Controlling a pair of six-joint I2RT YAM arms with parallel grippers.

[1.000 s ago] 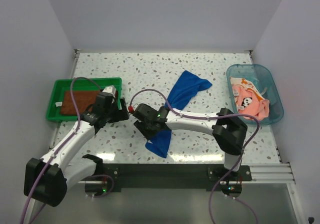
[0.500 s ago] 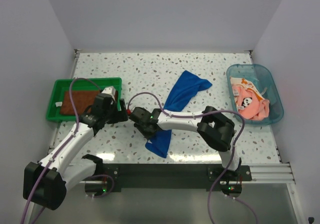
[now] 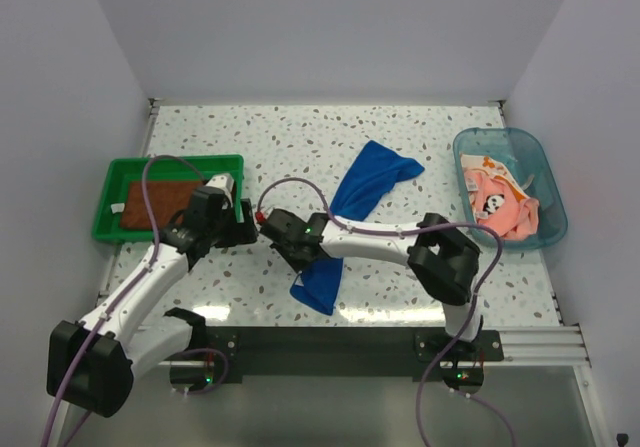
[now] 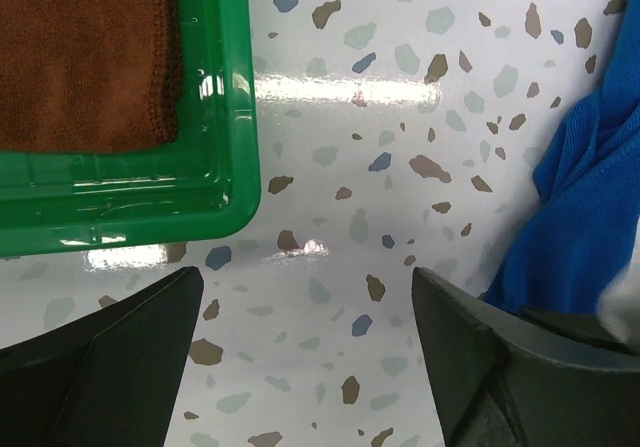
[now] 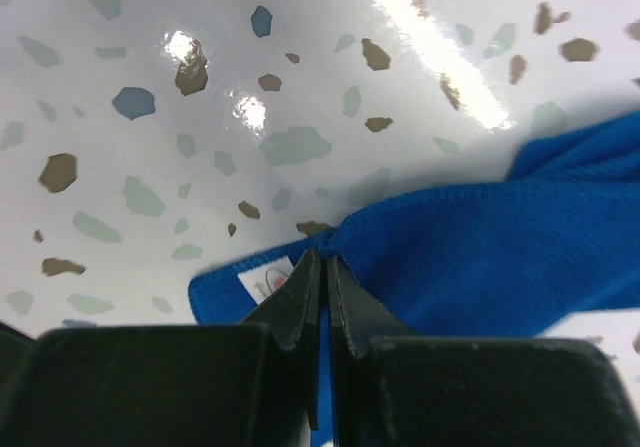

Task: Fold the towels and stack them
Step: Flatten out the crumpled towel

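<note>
Looks like a robotics lab booth to me: blank white panels boxing in a speckled tabletop, left arm and right arm mounted by a metal rail at the bottom, purple cables looping loose.

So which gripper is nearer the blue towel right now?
Right. The right gripper is shut on the blue towel at its edge. The left gripper hangs open over the table, between the green tray and the towel, gripping nothing.
</note>
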